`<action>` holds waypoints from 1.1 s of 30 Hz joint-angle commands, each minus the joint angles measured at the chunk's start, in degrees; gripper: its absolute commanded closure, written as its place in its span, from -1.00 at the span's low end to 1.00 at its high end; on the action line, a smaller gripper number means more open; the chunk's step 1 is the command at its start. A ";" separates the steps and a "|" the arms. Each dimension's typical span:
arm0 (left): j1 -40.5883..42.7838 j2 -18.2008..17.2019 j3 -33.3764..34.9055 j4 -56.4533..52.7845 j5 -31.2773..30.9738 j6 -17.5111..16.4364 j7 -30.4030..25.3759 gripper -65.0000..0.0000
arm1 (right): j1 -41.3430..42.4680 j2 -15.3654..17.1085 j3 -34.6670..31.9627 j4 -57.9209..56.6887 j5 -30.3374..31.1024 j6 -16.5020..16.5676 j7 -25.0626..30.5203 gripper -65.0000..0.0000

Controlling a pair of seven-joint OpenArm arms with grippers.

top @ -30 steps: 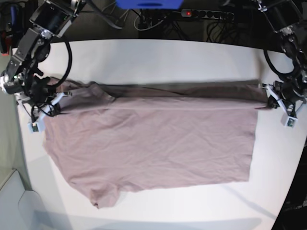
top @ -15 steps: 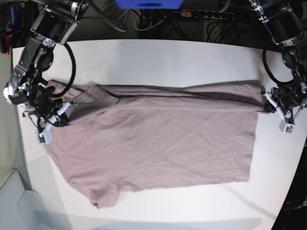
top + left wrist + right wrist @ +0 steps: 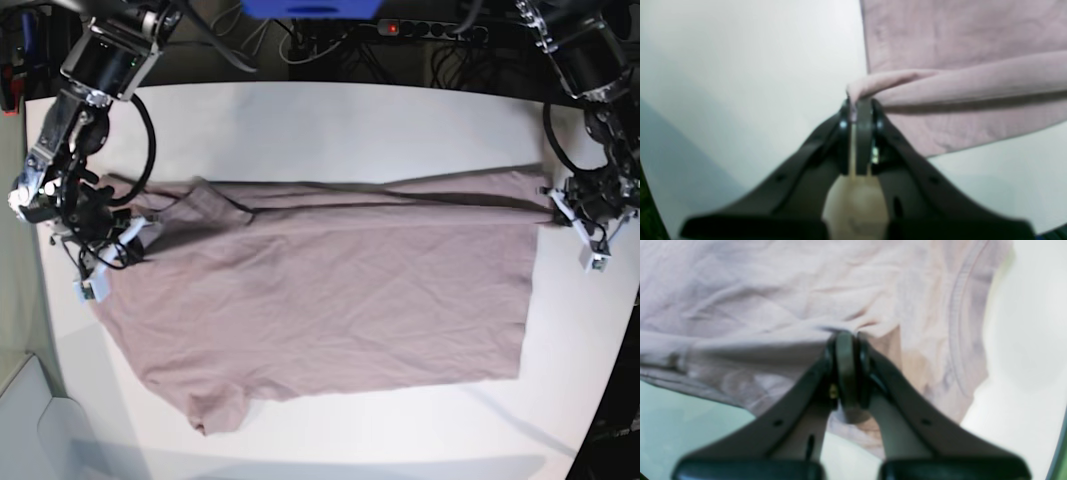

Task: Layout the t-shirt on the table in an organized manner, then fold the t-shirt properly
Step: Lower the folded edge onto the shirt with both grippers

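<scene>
The mauve-brown t-shirt (image 3: 330, 290) lies spread sideways on the white table (image 3: 330, 130), with one sleeve at the near left and its far edge raised in a long taut fold. My left gripper (image 3: 560, 205) is at the base view's right, shut on the shirt's far right corner. The left wrist view shows the left gripper (image 3: 857, 100) pinching a ridge of t-shirt (image 3: 957, 33) just above the table (image 3: 740, 66). My right gripper (image 3: 135, 232), at the left, is shut on the shoulder area. In the right wrist view the right gripper (image 3: 846, 336) bites wrinkled t-shirt (image 3: 756, 290) near a hemmed edge.
Behind the table's far edge are a black power strip (image 3: 430, 30), tangled cables and a blue object (image 3: 310, 8). The table's left edge runs close to my right arm. Bare tabletop (image 3: 580, 340) lies right of the shirt.
My right gripper has moved toward the near side, pulling the shoulder cloth along. My left gripper has edged slightly inward. The raised far fold has sunk lower.
</scene>
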 commanded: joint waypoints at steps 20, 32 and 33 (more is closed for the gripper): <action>1.61 -1.67 -0.78 1.75 -0.76 0.12 -2.14 -0.64 | 0.61 2.08 0.63 1.55 1.17 -0.03 0.73 0.12; 10.84 1.49 -0.78 6.76 -0.76 0.12 -6.36 -0.63 | -0.62 1.90 4.94 1.55 1.25 -0.03 1.00 0.12; 10.84 1.67 -0.78 6.76 -0.76 0.12 -6.45 -0.63 | -0.62 1.90 4.94 1.55 1.25 -0.03 1.00 0.12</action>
